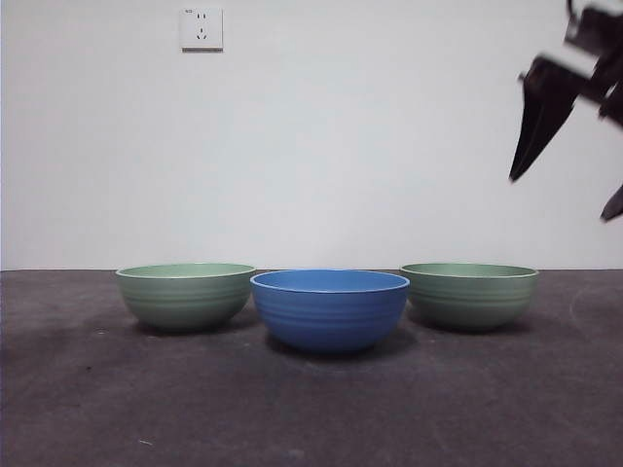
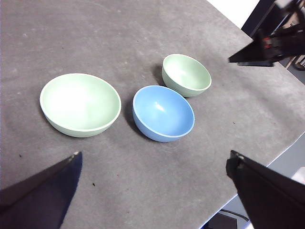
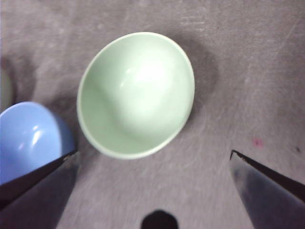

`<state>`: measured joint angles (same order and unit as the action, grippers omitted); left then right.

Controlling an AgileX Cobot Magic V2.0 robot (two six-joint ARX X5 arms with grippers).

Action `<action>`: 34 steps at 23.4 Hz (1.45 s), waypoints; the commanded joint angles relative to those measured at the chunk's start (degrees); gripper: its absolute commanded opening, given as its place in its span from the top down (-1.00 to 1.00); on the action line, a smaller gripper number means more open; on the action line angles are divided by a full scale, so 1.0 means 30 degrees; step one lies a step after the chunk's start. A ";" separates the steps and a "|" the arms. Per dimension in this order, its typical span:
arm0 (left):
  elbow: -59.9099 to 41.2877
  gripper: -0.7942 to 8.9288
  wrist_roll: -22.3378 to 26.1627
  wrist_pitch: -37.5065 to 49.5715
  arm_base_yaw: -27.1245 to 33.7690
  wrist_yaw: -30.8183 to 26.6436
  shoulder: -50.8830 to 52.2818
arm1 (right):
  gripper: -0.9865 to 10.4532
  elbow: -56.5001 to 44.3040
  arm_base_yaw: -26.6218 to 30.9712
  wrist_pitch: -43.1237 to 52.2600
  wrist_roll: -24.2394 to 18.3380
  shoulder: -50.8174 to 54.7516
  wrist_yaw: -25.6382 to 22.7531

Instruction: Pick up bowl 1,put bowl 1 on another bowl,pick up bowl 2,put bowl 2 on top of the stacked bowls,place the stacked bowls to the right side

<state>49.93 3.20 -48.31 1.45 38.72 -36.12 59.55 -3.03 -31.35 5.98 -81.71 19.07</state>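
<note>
Three bowls stand in a row on the dark table. The blue bowl (image 1: 329, 309) (image 2: 163, 113) (image 3: 31, 138) is in the middle, slightly nearer the front. One pale green bowl (image 1: 185, 295) (image 2: 80, 104) is to its left, and a second pale green bowl (image 1: 469, 295) (image 2: 186, 75) (image 3: 136, 94) to its right. My right gripper (image 1: 563, 190) (image 3: 153, 153) hangs open high above that right green bowl, touching nothing. My left gripper (image 2: 155, 153) is open and empty, high over the table, and does not show in the front view.
The grey table top (image 1: 311, 409) runs to a white wall with a socket (image 1: 201, 28). In the left wrist view the right arm (image 2: 267, 47) shows beyond the bowls, and the table's edge (image 2: 267, 167) lies close by.
</note>
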 commanded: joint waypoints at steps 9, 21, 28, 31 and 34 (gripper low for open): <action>0.0036 -0.32 -0.0073 -0.0175 0.0000 0.0109 0.0051 | -0.02 0.0036 -0.0036 0.3075 0.0721 -0.4102 -0.0561; 0.0036 -0.32 -0.0073 -0.0357 0.0000 0.0102 0.0051 | 0.60 0.0036 -0.0197 0.4663 0.1064 -0.5923 -0.0481; 0.0036 -0.32 -0.0073 -0.0372 0.0000 0.0102 0.0051 | 0.86 0.0036 -0.0306 0.5238 0.1537 -0.5923 -0.0474; 0.0036 -0.32 -0.0073 -0.0357 0.0000 0.0102 0.0044 | 0.86 0.0044 -0.0306 0.5304 0.1588 -0.5661 -0.0444; 0.0036 -0.32 -0.0066 -0.0364 0.0000 0.0102 0.0044 | 0.86 0.0044 -0.0539 0.5107 0.1931 -0.4240 -0.0328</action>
<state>49.93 3.16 -49.47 1.45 38.72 -36.14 59.55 -4.32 -16.73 10.96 -95.64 17.80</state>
